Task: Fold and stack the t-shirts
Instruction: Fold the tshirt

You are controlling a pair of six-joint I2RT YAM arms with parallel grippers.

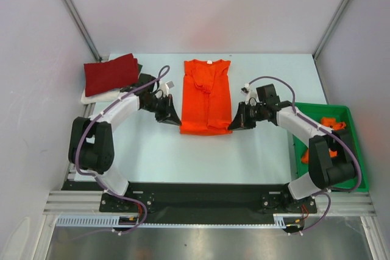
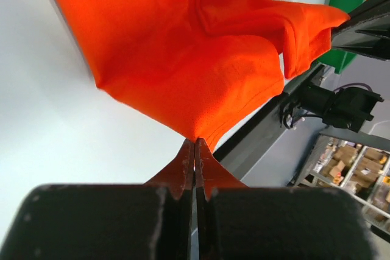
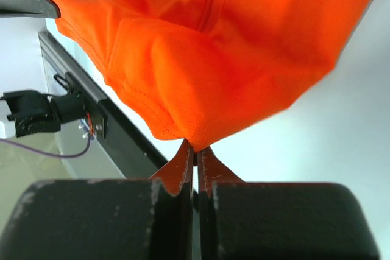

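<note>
**Both claws pinching the near hem corners of the orange shirt**

The bright orange short-sleeved cloth t-shirt (image 1: 206, 97) is lying in the middle of the pale counter (image 1: 256, 153). Its long axis is running from near to far, with the round neck pointing to the far edge and the hem facing the arm bases. The sleeves are lying folded in over the chest. The left claw (image 2: 195, 149) is clamping the near left hem corner, its fingers pressed together on a peak of cloth. The right claw (image 3: 196, 150) is gripping the near right corner the same way. At the far left, a folded dark red t-shirt (image 1: 111, 72) is resting on a folded white one (image 1: 96, 97). A green plastic bin (image 1: 348, 135) at the right is holding more orange cloth (image 1: 332, 124)
</note>
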